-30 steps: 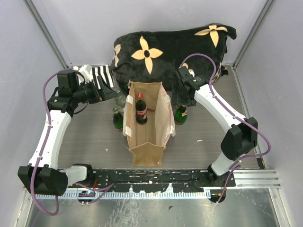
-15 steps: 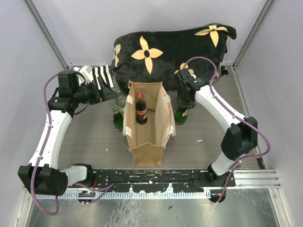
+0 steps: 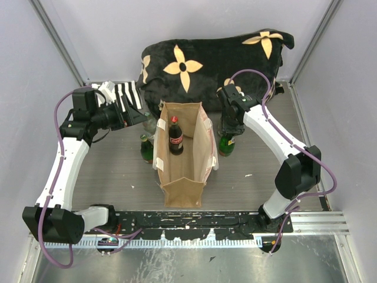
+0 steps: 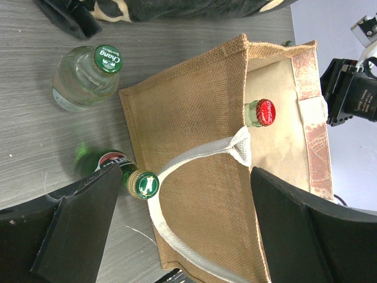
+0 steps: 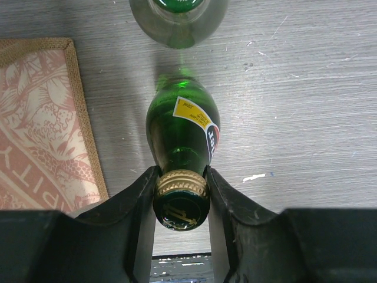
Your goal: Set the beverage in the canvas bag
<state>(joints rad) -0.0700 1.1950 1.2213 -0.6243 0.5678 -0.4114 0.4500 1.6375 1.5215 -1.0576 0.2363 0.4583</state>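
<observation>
The tan canvas bag stands open mid-table with a red-capped cola bottle inside. My right gripper is just right of the bag. In the right wrist view it is shut on the gold-capped neck of a green bottle, which stands upright beside the bag's printed side. My left gripper is open and empty by the bag's far left corner. In the left wrist view it spans the bag's cream handle, with another green bottle by its left finger.
A clear green-capped bottle stands left of the bag at the back. Another clear bottle stands beyond the held one. The black flowered cushion lies behind the bag. Grey walls close in on both sides.
My right wrist has shifted slightly above the green bottle. The left arm, the bag and the other bottles have not moved.
</observation>
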